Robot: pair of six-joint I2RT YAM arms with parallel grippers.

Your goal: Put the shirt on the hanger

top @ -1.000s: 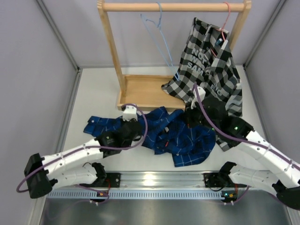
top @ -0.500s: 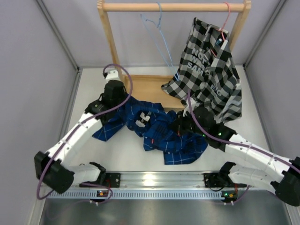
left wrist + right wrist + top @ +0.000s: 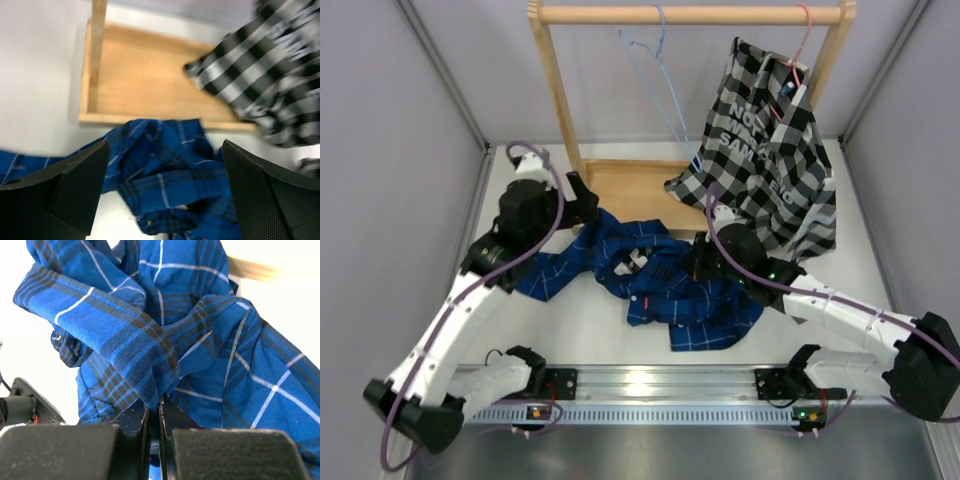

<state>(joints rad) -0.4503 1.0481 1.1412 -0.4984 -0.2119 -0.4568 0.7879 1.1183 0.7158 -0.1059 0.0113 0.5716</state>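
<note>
shirt [image 3: 660, 285] heaped mid-counter [image 3: 590, 335]; hanger [image 3: 655, 85] bare at 12 o'clock | our right fingers [image 3: 131, 424] pinch a fold at its 3 o'clock, likely anchoring it | left fingers [image 3: 75, 185] wide, empty, at 10 o'clock, apparently to regrasp

- The shirt [image 3: 660, 285] is dark blue with thin light-blue and white plaid lines; it lies crumpled on the table [image 3: 600, 335], just in front of the base of the wooden rack [image 3: 557, 90]
- Its cloth is bunched in overlapping folds at the middle – one flatter part stretches out to the left, and another spreads toward the near edge on the right
- One raised fold is pinched between the closed fingers of the right gripper [image 3: 154, 412]
- The hanger [image 3: 662, 45] is thin light-blue wire – its hook sits over the rack's top rail and its body hangs down at a slant, bare, well apart from the shirt below
</note>
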